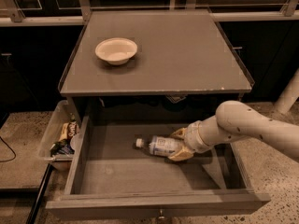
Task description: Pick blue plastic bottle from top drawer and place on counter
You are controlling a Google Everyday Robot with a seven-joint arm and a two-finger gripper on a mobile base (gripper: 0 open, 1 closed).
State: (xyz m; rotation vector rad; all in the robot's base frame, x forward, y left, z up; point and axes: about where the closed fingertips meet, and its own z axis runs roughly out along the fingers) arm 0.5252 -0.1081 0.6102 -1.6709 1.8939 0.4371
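Gripper (177,144) in top drawer (122,172), toward back edge, right of centre, fingers pinching base of flat-lying blue plastic bottle (160,146).

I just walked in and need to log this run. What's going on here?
The robot's arm reaches into the open top drawer. Its gripper is at the base end of the blue plastic bottle. The bottle lies on its side on the drawer floor, cap pointing left, and has not been lifted yet. A white bowl sits on the counter above.
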